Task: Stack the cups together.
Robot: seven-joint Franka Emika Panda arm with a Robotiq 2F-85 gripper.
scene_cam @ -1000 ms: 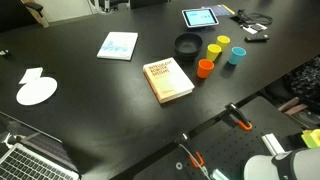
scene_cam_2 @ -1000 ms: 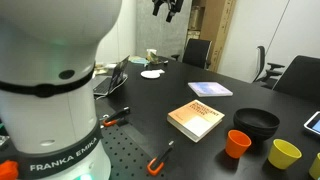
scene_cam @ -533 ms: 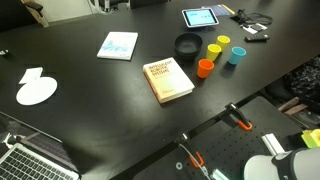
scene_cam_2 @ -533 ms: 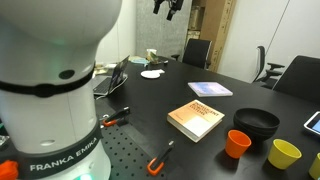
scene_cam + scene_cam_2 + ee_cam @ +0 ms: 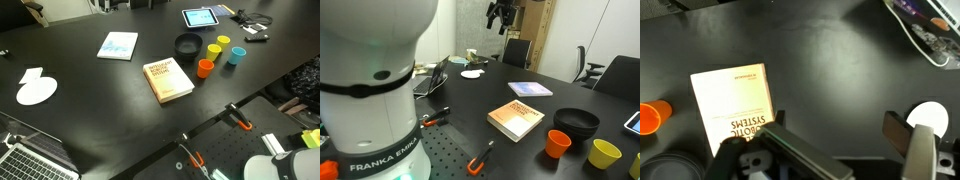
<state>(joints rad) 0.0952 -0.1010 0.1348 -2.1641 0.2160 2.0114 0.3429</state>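
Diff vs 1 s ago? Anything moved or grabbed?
The gripper shifted right and slightly down in an exterior view, high above the table, holding nothing. The cups, book and black bowl stayed put.

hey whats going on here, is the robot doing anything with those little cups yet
Not yet. The Robotiq gripper hangs high above the black table, open and holding nothing. The orange plastic cup, a yellow plastic cup, a second yellow plastic cup and the teal-blue plastic cup all stand on the table, none inside another, next to the black round bowl and the tan book. No stacking has been done.
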